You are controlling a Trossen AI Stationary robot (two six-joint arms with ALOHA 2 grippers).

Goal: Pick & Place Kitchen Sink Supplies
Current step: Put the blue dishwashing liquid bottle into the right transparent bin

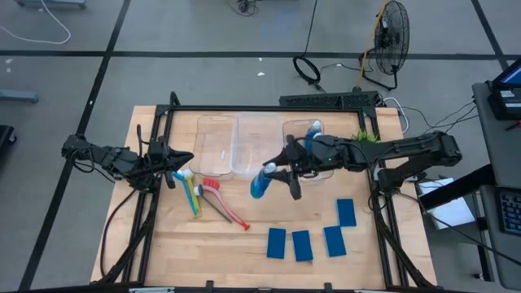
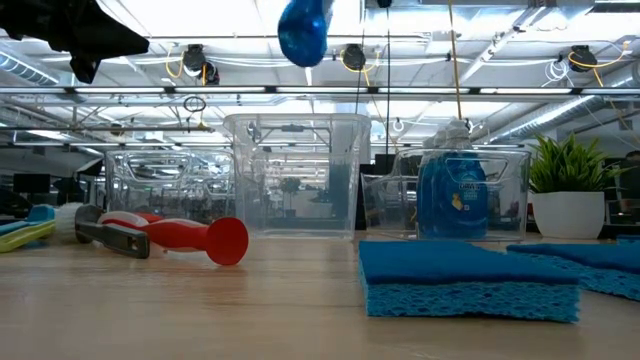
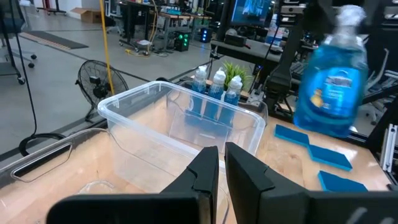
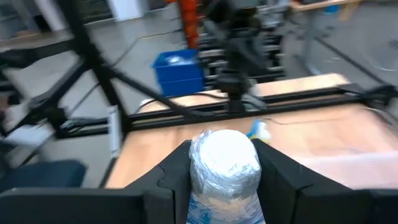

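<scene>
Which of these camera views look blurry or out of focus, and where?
Right wrist view: the room and table behind are smeared, while the bottle cap between the right gripper fingers stays fairly clear. Left wrist view: the held bottle is soft-edged. Low view: the near sponge is soft, ceiling lights glare.

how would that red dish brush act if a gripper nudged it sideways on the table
The red dish brush lies flat on the table, and its rounded handle suggests it might roll or pivot rather than slide straight. It looks rigid and probably light, so even a small nudge would likely shift it.

Sponges point(image 1: 313, 240) right of brushes point(image 1: 205, 195)
</scene>
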